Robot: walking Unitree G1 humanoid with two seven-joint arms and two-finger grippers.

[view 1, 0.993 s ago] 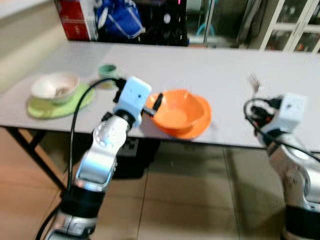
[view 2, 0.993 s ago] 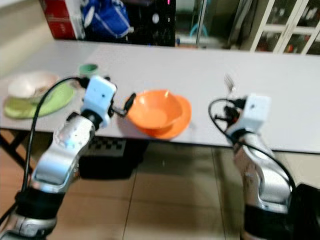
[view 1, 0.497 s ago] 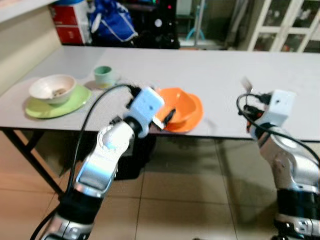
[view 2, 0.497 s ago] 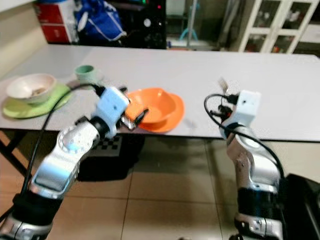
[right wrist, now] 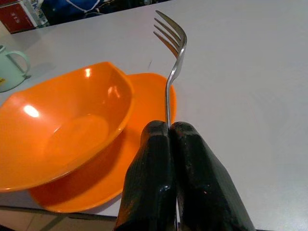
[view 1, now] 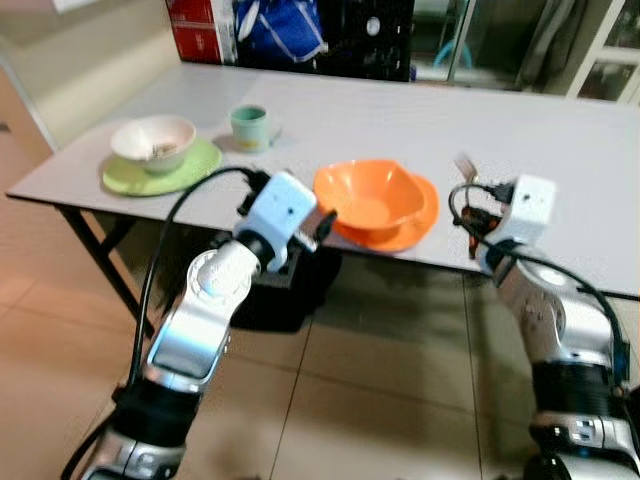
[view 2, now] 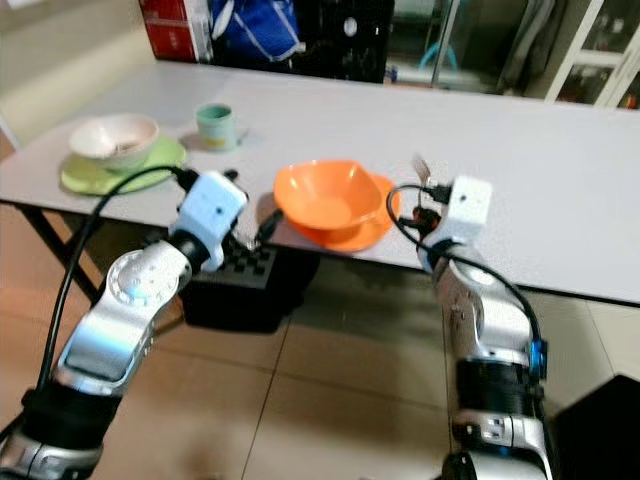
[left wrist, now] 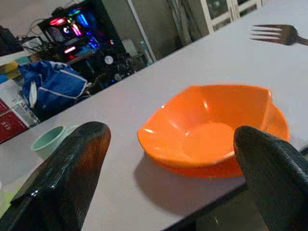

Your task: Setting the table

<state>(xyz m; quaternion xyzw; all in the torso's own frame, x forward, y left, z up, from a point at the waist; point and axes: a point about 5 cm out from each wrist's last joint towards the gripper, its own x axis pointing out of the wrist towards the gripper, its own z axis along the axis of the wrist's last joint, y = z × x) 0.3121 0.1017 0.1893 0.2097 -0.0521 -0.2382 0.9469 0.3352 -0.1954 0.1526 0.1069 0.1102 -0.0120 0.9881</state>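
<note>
At the worktop's (view 1: 400, 125) left end a white bowl (view 1: 153, 141) sits on a green plate (view 1: 160, 172), with a pale green mug (view 1: 249, 126) just beside it. The left claw (left wrist: 163, 192) hangs spread wide and empty just off the near edge, facing the orange bowl (view 1: 368, 196). That bowl, glossy with soft corners, rests on an orange plate (view 1: 415, 225) close to the near edge. To its right the right claw (right wrist: 169, 144) is clamped tight on a silver fork (right wrist: 172, 57), tines raised and pointing over the worktop beside the plate. Beyond and to the right the grey surface lies open. Tiled floor (view 1: 380, 400) spreads below.
</note>
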